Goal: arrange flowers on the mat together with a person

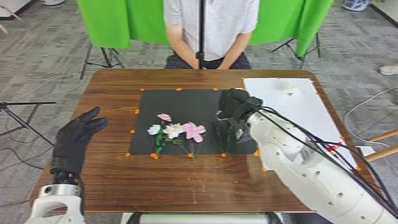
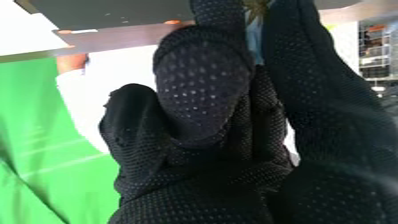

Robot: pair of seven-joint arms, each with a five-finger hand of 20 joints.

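The black mat (image 1: 178,97) lies mid-table. On its lower left are a pink bud (image 1: 164,117), a small white flower (image 1: 154,130), a cream flower (image 1: 174,131) and a larger pink flower (image 1: 194,132), close together with green stems. Over the mat's right side is my right hand (image 1: 234,106), stems or leaves hanging dark below it. From the wrist, my right hand (image 2: 202,82) pinches a flower (image 2: 256,37), of which a pale-blue and brownish strip is visible between its fingers. My left hand (image 1: 80,131) stays open left of the mat.
A white sheet (image 1: 302,107) with a pale flower (image 1: 290,89) on it covers the table's right side. Orange markers line the mat's edges. A person sits across the table, arms lowered at its far edge. A dark stand rises there.
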